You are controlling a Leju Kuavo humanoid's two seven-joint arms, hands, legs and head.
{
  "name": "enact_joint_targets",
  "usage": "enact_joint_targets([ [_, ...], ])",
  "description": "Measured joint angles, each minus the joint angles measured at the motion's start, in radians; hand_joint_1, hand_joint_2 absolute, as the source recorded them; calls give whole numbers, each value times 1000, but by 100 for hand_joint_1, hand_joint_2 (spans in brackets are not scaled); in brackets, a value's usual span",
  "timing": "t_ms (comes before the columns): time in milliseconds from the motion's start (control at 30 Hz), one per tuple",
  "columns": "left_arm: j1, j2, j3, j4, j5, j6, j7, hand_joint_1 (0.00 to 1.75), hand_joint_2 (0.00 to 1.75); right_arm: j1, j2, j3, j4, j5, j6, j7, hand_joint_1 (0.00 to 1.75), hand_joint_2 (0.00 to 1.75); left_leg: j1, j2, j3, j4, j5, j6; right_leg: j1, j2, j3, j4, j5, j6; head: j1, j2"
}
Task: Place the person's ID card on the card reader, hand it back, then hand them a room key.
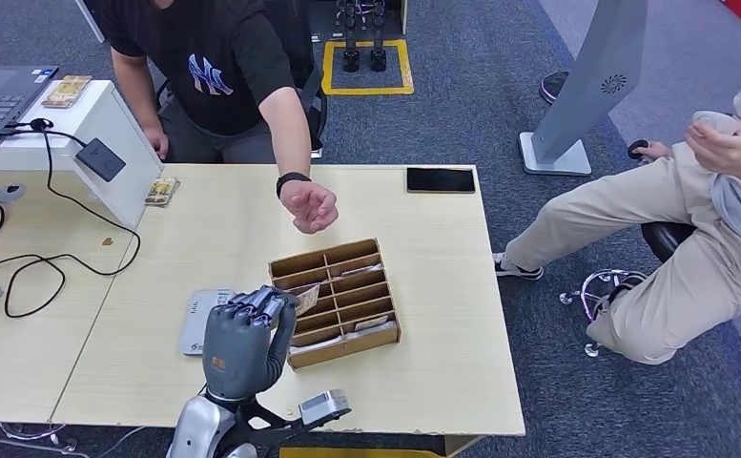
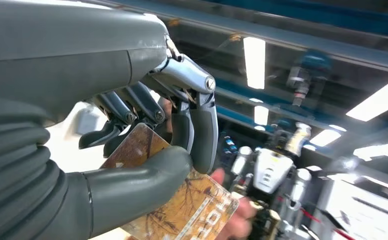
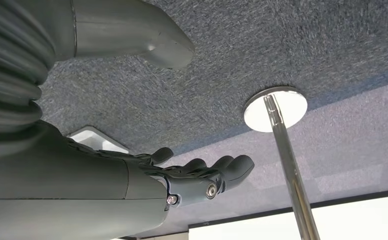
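Gripping room key (image 2: 182,200), left hand (image 1: 242,339)

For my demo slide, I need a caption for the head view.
Left hand holds a card over the wooden organizer as a person's hand waits.

card box between left hand (image 1: 242,339) and person's hand (image 1: 311,206)
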Motion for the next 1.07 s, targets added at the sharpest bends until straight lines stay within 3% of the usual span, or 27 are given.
enact_joint_targets([
  [233,1,-90,111,10,298,0,-136,175,175,-1,0,0,0,-1,0,10,0,175,0,0,0,0,0,0,0,0,0,0,0,0,0,0],
  [367,-49,-103,130,46,576,2,-106,175,175,-2,0,0,1,1,0,21,0,175,0,-1,0,0,0,0,0,-1,0,0,0,0,0,0],
  [500,-97,-101,134,92,736,3,-63,175,175,-3,0,0,1,6,0,33,0,175,0,-1,0,0,0,0,0,-1,0,0,0,0,0,0],
  [767,-174,-101,179,180,763,5,-14,171,175,-9,0,0,7,24,0,10,0,175,0,-1,0,0,0,0,0,-1,0,0,0,0,0,0],
  [900,-200,-100,204,206,742,5,6,2,175,-12,0,0,13,37,0,7,0,175,0,-1,0,0,0,0,0,-1,0,0,0,0,0,0],
  [1067,-216,-106,231,224,776,5,-22,0,175,-13,0,0,17,39,0,7,0,175,0,-1,0,0,0,0,0,-1,0,0,0,0,0,0],
])
